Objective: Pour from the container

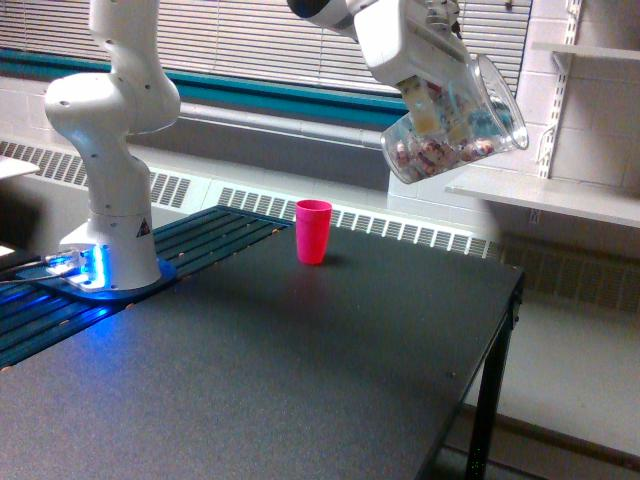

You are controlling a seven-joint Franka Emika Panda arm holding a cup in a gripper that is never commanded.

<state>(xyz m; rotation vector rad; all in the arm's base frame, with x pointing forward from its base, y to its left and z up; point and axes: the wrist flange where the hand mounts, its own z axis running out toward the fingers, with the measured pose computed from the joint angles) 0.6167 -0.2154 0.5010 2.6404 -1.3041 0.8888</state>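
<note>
The container (455,125), a clear plastic vessel, is seen in the upper right of the frame, raised well above the desk (300,370) and tilted steeply onto its side. Small red, white and blue pieces are gathered at its lower left end. It is gripped by the fingers (432,95) of the white arm, which are closed against its wall. A pink cup (313,231) is stood upright on the dark desk, lower and to the left, well apart from the container. The arm's base (112,255) is mounted at the frame's left.
</note>
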